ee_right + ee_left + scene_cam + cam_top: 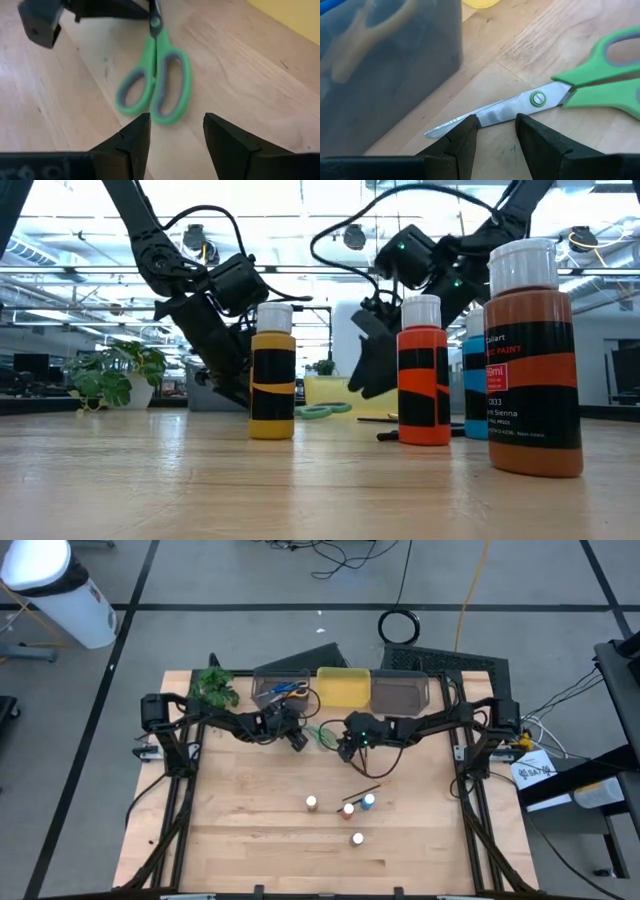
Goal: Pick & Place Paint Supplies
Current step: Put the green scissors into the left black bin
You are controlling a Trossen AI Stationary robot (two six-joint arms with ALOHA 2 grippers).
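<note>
Green scissors flat on counter just in front of bins, so I bring both arms in. Left hand low, fingers parted, straddling blade, not clenched. Right hand hovers near handle loops, released, empty. Paint bottles wait mid-counter. Other scissors lie in grey bin.

The scissors are lying on the table just in front of the bins, between the left gripper and the right gripper. Four paint bottles are standing nearer the front, a brush lying among them. A plant is sitting left of the bins.
</note>
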